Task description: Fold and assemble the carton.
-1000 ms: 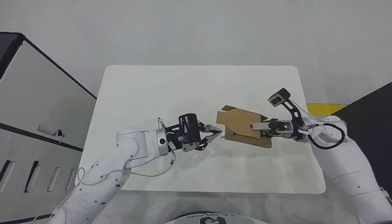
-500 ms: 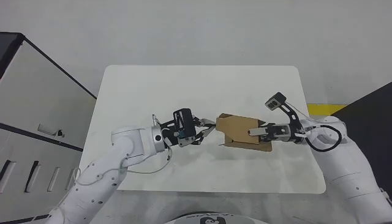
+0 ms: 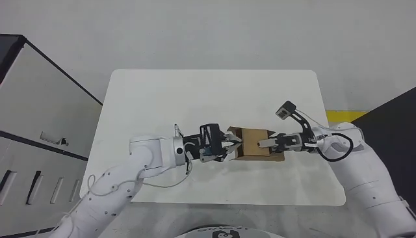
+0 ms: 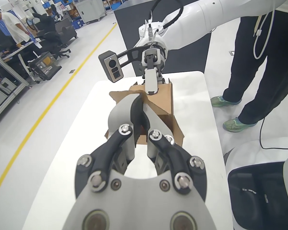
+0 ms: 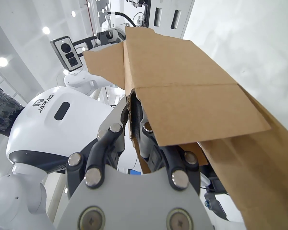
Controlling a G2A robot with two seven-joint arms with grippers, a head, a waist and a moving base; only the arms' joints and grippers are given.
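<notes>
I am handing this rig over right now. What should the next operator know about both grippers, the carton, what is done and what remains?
Left gripper: shut but empty, its tips against the flaps at one end of the carton.
Right gripper: shut on a panel edge at the opposite end.
Carton: held by the right gripper alone over the table, right of its middle. Whether it touches the table cannot be told.
Done: gripped at one end, and it looks partly opened from flat.
Left: square up the body, fold in the loose flaps and close them.
</notes>
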